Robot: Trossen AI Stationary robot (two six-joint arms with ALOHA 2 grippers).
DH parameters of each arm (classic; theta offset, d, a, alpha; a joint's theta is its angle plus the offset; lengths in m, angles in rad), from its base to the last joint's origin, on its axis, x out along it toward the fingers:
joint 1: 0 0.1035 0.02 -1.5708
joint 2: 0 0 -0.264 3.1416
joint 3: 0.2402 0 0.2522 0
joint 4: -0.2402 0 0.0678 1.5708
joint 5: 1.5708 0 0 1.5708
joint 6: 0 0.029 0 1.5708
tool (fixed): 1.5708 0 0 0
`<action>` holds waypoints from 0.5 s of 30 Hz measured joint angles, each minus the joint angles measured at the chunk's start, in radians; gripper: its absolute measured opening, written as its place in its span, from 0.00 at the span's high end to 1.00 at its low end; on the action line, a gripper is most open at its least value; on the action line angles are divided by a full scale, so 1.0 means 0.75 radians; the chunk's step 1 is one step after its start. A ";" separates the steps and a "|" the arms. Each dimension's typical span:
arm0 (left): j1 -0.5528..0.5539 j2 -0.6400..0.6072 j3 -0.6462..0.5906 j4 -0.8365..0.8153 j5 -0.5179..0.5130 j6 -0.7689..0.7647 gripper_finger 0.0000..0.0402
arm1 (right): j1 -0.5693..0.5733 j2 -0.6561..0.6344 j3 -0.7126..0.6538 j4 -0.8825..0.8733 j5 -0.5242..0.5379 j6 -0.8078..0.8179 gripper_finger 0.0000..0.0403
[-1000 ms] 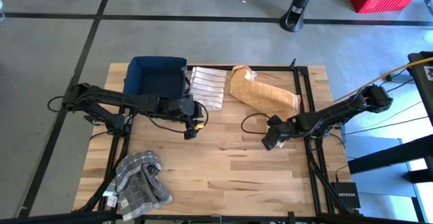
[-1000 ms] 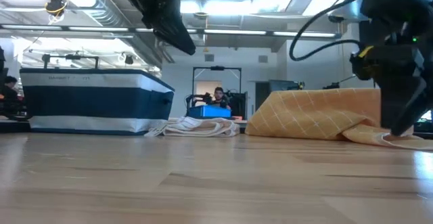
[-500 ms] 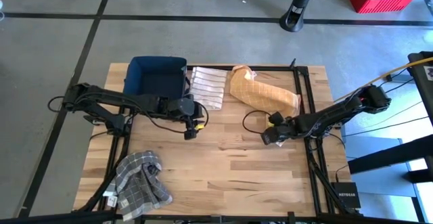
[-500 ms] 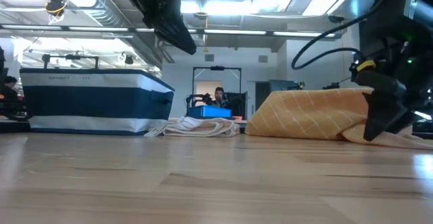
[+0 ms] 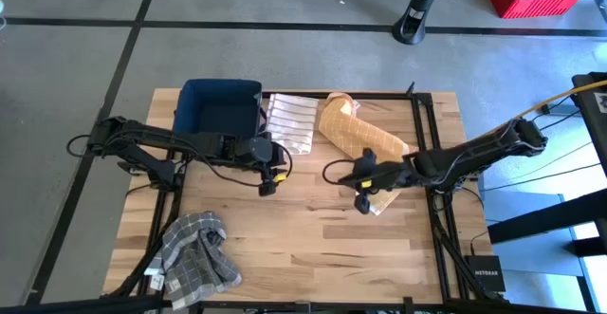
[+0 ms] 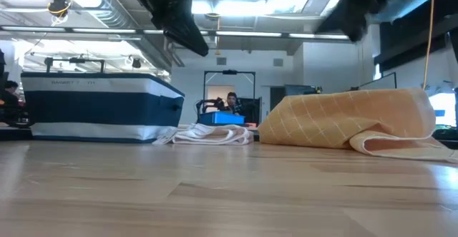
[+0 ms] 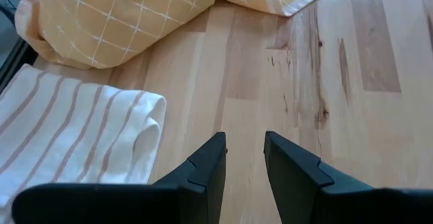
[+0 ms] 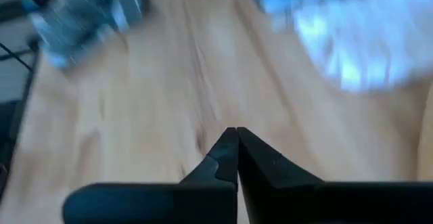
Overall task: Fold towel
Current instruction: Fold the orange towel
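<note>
The yellow checked towel (image 5: 360, 136) lies crumpled at the table's far right, also visible as a folded heap (image 6: 343, 121) in the low view. Its lower layer rests flat on the wood. My right gripper (image 5: 363, 203) hangs shut above the table's middle, just near of the towel, and the right wrist view (image 8: 236, 132) shows nothing between its fingertips. My left gripper (image 5: 268, 183) hovers open over bare wood near the striped towel (image 7: 74, 136), its fingers (image 7: 243, 153) apart and empty.
A navy bin (image 5: 220, 110) stands at the far left with a striped towel (image 5: 289, 121) beside it. A grey checked towel (image 5: 196, 252) lies bunched at the near left corner. Bare wood spans the middle and near right.
My right gripper has shut. It has swung from the towel's right end toward the table's left and risen off the table top, and the towel has stayed lying on the wood.
</note>
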 joint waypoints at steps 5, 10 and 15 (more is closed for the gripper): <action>-0.002 0.000 0.000 0.014 0.000 -0.006 0.76 | 0.000 -0.001 0.149 -0.131 0.018 -0.068 0.94; -0.002 0.000 -0.006 0.013 0.001 -0.013 0.76 | 0.000 0.001 0.149 -0.529 0.035 0.041 0.82; -0.002 0.000 -0.007 0.016 0.001 -0.025 0.76 | 0.000 0.043 0.015 -0.811 0.070 0.038 0.62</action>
